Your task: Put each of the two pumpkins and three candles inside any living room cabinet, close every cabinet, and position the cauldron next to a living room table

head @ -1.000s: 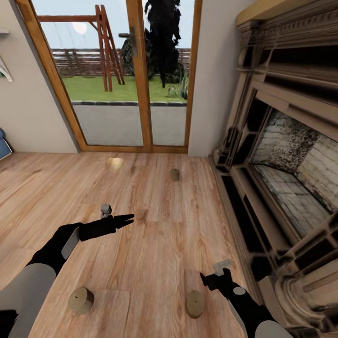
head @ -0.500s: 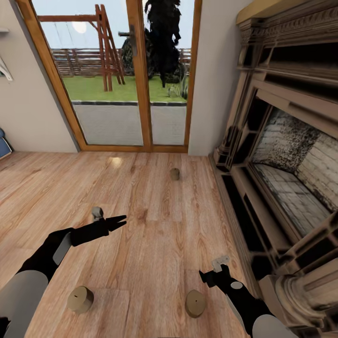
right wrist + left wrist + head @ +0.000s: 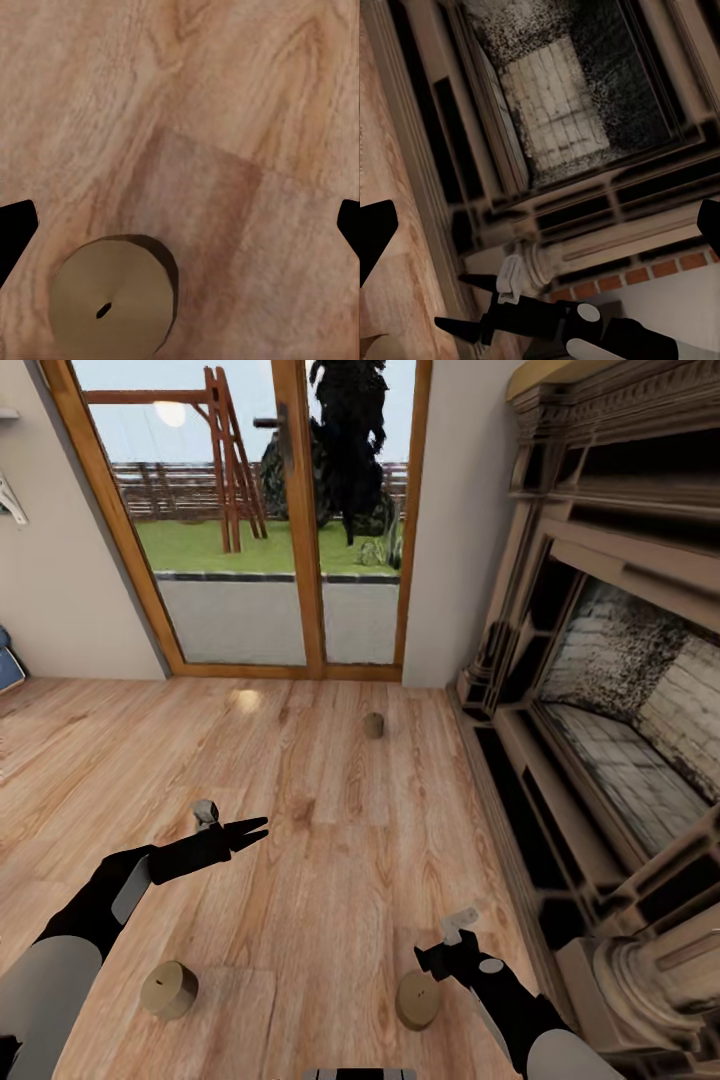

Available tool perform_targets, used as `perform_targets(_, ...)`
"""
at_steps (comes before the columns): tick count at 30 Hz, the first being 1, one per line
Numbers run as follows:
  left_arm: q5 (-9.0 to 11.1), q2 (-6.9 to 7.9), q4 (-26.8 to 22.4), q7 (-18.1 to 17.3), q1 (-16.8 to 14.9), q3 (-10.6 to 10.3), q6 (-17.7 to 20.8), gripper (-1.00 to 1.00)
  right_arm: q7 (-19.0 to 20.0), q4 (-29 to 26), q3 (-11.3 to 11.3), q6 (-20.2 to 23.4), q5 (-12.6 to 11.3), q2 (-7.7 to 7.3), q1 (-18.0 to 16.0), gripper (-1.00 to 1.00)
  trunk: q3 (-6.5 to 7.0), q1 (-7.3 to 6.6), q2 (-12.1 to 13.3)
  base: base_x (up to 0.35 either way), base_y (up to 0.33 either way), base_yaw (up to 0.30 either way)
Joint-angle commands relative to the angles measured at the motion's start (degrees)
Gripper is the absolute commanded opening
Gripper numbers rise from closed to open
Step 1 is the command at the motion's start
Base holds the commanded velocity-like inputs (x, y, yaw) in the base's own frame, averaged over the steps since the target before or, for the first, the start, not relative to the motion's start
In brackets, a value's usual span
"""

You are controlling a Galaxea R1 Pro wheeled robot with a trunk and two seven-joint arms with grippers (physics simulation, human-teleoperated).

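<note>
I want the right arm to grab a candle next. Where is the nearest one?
In the head view, the nearest candle stands on the wood floor just left of the right end effector, near the fireplace.

Three candles point(image 3: 169, 990) on wooden floor point(image 3: 330, 840)

Three candles stand on the wooden floor point(image 3: 330, 840): one near the left arm point(image 3: 169, 989), one just beside the right gripper point(image 3: 418, 1000), and one farther off toward the glass door point(image 3: 373, 725). Two arms are counted, each ending in one gripper: left gripper point(image 3: 255, 827), right gripper point(image 3: 422, 958). One fireplace point(image 3: 620, 730) occupies the right wall. One glass door point(image 3: 280, 520) with two panes is present. One swing frame point(image 3: 215, 450) stands outside.
</note>
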Motion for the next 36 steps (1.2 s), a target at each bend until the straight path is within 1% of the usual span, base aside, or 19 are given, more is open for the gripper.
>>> perform_targets(1, 0.0, 0.00, 0.0, 0.0, 0.0, 0.0, 0.0, 1.00, 0.0, 0.0, 0.0, 0.3, 0.0, 0.01, 0.0, 1.00, -0.18, 0.22, -0.4, 0.000, 0.000, 0.155)
perform_targets(2, 0.0, 0.00, 0.0, 0.0, 0.0, 0.0, 0.0, 1.00, 0.0, 0.0, 0.0, 0.7, 0.0, -0.02, 0.0, 1.00, -0.36, 0.44, -0.8, 0.000, 0.000, 0.231)
perform_targets(3, 0.0, 0.00, 0.0, 0.0, 0.0, 0.0, 0.0, 1.00, 0.0, 0.0, 0.0, 10.0, 0.0, -0.03, 0.0, 1.00, -0.54, 0.66, -1.2, 0.000, 0.000, 0.250)
perform_targets(7, 0.0, 0.00, 0.0, 0.0, 0.0, 0.1, 0.0, 1.00, 0.0, -0.1, 0.1, 12.6, -0.2, -0.04, -0.1, 1.00, -1.26, 1.54, -2.8, 0.000, 0.000, 0.271)
perform_targets(15, 0.0, 0.00, 0.0, 0.0, 0.0, 0.1, 0.0, 1.00, 0.0, -0.2, 0.1, 13.0, -0.1, -0.10, -0.1, 1.00, -2.71, 3.24, -5.9, 0.000, 0.000, 0.273)
perform_targets(36, 0.0, 0.00, 0.0, 0.0, 0.0, 0.1, 0.0, 1.00, -0.7, -0.1, 0.1, 12.9, 0.1, -0.10, 0.0, 1.00, -7.36, 3.78, -6.2, 0.000, 0.000, 0.009)
